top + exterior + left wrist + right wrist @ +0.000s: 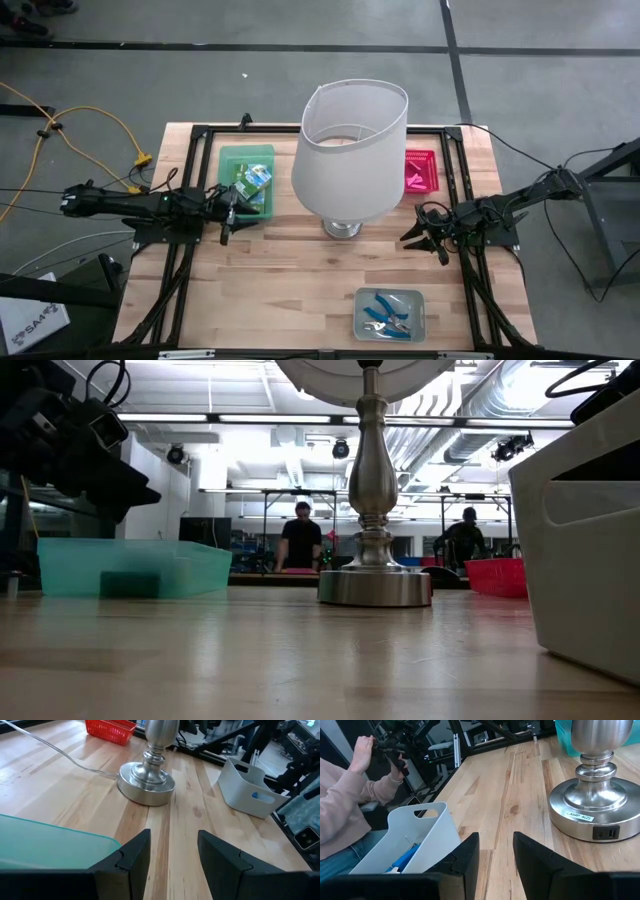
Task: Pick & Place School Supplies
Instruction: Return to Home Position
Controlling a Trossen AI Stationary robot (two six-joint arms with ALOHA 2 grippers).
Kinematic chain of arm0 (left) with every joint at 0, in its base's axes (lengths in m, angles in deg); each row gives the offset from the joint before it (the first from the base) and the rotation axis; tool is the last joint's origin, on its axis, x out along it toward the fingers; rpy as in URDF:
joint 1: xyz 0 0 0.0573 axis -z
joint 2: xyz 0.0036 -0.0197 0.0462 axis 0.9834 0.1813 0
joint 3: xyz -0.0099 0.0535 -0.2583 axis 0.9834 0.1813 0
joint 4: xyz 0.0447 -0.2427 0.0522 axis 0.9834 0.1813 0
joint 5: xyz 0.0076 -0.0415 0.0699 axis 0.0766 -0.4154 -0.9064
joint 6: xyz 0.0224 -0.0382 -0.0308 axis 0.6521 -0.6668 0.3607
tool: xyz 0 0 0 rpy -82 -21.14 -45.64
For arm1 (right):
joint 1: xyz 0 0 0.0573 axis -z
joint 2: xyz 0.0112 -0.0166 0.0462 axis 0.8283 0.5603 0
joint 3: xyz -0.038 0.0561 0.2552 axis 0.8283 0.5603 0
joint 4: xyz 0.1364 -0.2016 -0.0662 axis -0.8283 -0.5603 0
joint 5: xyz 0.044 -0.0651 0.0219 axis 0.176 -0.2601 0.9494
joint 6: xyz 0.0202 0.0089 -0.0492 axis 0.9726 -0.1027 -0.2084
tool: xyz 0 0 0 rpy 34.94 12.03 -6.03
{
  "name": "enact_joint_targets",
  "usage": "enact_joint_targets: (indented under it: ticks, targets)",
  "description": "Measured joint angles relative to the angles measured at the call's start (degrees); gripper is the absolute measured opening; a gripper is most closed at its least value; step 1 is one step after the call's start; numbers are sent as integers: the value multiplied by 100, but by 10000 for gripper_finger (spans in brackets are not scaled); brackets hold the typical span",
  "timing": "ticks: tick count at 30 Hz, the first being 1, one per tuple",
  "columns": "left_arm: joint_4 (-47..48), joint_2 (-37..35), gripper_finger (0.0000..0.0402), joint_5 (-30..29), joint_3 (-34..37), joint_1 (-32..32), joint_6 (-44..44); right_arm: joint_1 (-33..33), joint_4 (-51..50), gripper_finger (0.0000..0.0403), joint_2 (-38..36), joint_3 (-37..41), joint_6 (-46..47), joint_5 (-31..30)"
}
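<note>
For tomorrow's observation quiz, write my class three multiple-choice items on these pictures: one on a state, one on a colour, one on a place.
1. The left gripper and the right gripper are:
A both open and empty; B both shut on erasers; C one open, one shut.
2. The small blocks in the red tray are:
A blue; B pink; C yellow.
3. The blue-handled pliers lie:
A in the red tray; B in the left gripper; C in the grey tray.

Answers:
1 A: each wrist view shows a bare gap between the fingers.
2 B: the high view shows pink inside that tray.
3 C: the high view shows the blue handles inside that tray.
</note>
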Motion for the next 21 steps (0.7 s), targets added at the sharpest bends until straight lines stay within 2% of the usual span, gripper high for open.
enact_joint_targets:
  ticks: [21]
  targets:
    - [-37,0,159,26,2,0,11,0,0,112,0,0,0,-2]
